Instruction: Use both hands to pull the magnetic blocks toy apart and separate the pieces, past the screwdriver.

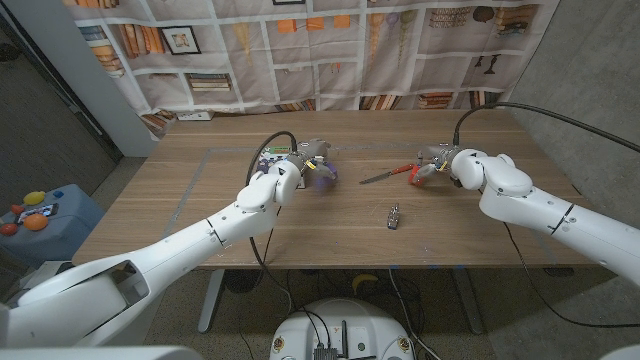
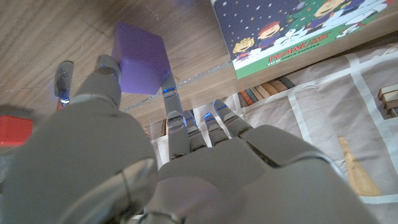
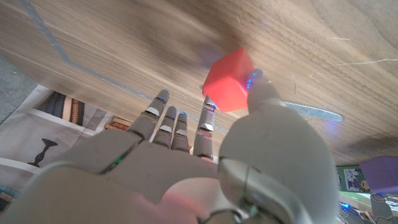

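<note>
The left hand (image 2: 186, 168) pinches the purple cube (image 2: 140, 59); the right hand (image 3: 205, 168) pinches the red cube (image 3: 229, 79), the screwdriver (image 1: 390, 174) lying between them as the divider.

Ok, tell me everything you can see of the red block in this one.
The red block is a plain, smooth cube, plastic by the look, with softly rounded edges. The right robot hand pinches it just above the wooden table, near the screwdriver. It is apart from the purple block, which the left robot hand holds.

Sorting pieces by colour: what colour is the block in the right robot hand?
Red block, held by the right robot hand; clearest in the right wrist view.
</note>
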Motion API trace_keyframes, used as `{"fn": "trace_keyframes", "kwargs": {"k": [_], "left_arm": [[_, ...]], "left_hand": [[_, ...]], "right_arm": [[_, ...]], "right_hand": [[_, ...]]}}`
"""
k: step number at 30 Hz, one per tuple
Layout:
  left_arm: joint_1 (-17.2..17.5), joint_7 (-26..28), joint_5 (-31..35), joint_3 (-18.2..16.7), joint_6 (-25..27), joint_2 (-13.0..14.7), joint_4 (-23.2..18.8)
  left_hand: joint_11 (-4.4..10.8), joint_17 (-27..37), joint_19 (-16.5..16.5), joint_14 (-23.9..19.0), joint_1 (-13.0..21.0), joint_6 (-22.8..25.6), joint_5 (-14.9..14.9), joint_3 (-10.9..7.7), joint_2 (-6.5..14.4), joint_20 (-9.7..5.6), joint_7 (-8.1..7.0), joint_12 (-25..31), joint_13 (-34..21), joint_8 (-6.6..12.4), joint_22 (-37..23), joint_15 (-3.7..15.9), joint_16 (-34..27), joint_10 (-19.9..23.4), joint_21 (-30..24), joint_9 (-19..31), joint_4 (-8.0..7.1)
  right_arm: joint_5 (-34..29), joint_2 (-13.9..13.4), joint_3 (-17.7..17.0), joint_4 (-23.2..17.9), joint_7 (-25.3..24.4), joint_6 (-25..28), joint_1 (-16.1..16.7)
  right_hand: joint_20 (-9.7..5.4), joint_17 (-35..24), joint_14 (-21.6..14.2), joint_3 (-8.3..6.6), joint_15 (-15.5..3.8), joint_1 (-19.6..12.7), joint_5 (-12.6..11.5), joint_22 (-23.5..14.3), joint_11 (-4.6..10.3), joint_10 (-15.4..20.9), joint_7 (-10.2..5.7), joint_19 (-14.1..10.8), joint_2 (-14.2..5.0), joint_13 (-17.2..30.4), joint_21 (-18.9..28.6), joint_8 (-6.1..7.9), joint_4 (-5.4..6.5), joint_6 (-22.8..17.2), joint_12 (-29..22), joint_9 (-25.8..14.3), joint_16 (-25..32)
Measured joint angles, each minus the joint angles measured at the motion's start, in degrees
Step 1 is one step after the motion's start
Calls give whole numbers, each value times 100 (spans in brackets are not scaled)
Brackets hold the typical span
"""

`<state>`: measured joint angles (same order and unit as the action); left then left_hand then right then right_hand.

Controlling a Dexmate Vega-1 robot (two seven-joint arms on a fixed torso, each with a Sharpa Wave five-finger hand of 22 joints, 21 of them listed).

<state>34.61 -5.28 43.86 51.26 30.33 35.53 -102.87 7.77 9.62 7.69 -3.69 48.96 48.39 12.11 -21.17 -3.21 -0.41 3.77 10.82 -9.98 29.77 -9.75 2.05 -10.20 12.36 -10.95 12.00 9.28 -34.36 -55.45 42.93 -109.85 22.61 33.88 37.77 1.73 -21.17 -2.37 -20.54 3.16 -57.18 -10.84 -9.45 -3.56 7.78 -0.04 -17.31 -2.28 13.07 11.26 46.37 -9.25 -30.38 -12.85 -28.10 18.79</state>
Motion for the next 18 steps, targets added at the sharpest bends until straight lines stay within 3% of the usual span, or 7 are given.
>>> {"fn": "trace_keyframes", "kwargs": {"k": [16, 18], "left_arm": [[22, 27, 14, 70, 89, -75, 117], [20, 14, 4, 79, 109, -81, 132]], "left_hand": [[-30, 0, 0, 0, 1, -61, 28, 15, -1, 0, -61, 0, 0, 0, 0, 0, 0, -30, 0, 0, 1], [-41, 0, 0, 22, 1, -76, 28, 15, -1, 0, -75, 0, 0, 1, 0, -22, 0, -41, 0, 0, 0]], "right_arm": [[-111, 92, 64, 79, 114, 70, -42], [-138, 105, 80, 82, 147, 96, -56]], "right_hand": [[1, 1, 0, 23, 0, -1, 5, 0, 0, 0, 0, 1, 1, 0, 0, 0, -23, 0, 4, 67, 0], [1, 2, 0, 44, 0, -129, 21, 0, -1, 0, 0, 1, -36, 0, 0, 0, -10, 0, 44, 81, 0]]}}
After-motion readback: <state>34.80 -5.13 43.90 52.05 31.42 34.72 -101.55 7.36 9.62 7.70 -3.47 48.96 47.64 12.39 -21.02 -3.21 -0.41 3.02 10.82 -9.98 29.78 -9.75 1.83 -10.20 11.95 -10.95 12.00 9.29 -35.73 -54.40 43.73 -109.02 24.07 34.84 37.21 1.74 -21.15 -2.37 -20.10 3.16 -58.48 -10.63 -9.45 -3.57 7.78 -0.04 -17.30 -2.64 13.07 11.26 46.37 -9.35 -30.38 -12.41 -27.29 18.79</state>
